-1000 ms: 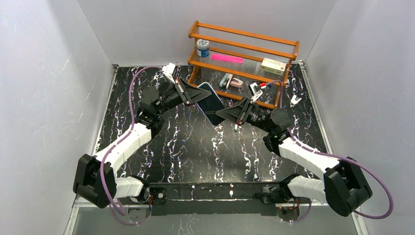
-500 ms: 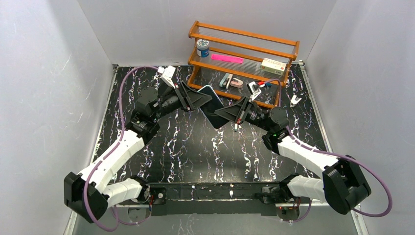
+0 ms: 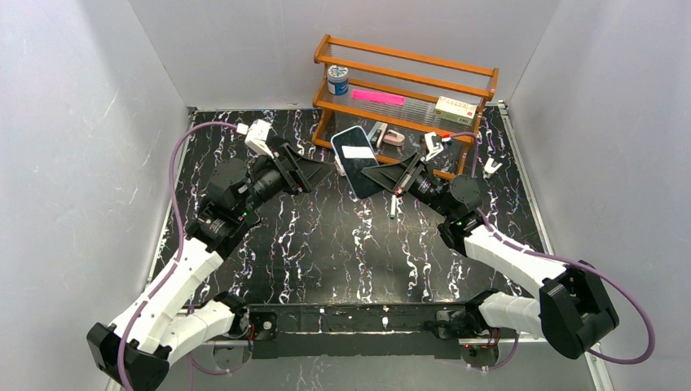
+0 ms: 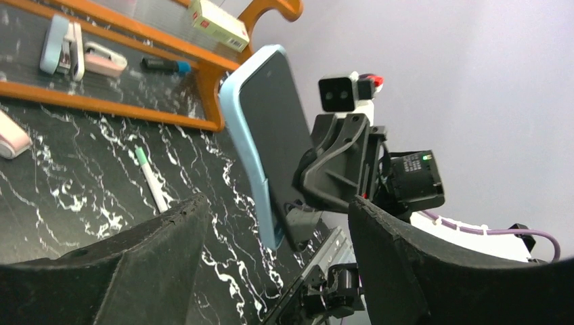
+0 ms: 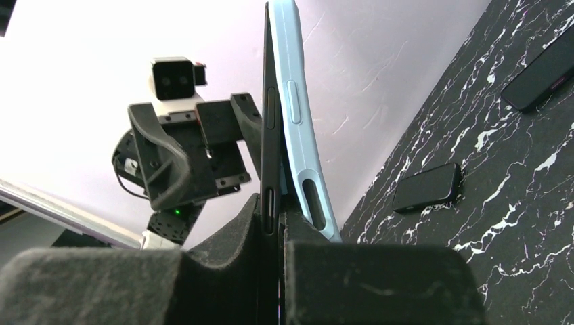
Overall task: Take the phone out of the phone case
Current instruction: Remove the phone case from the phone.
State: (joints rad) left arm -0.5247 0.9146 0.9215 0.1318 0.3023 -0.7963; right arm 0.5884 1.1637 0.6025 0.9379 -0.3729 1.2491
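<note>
The dark phone (image 3: 356,159) is held up in the air in front of the rack, still in its light blue case (image 5: 296,101). My right gripper (image 3: 368,176) is shut on the phone's lower end. In the right wrist view the phone's thin dark edge (image 5: 270,135) runs down between the fingers of my right gripper (image 5: 276,227). The case's bottom corner stands away from it, outside the right finger. My left gripper (image 3: 324,169) is open just left of the phone, touching nothing. In the left wrist view the phone (image 4: 274,128) stands beyond my left gripper (image 4: 277,210).
A wooden rack (image 3: 405,81) at the back holds a can (image 3: 337,79), a pink strip (image 3: 377,97) and a small box (image 3: 455,108), with a stapler (image 3: 377,133) below. A white pen (image 3: 393,206) lies on the black marble table (image 3: 326,244). A white clip (image 3: 490,168) lies far right.
My left gripper opened, let go of the phone and drew back to the left. My right gripper closed on the phone's lower end and swung it up toward the rack.
</note>
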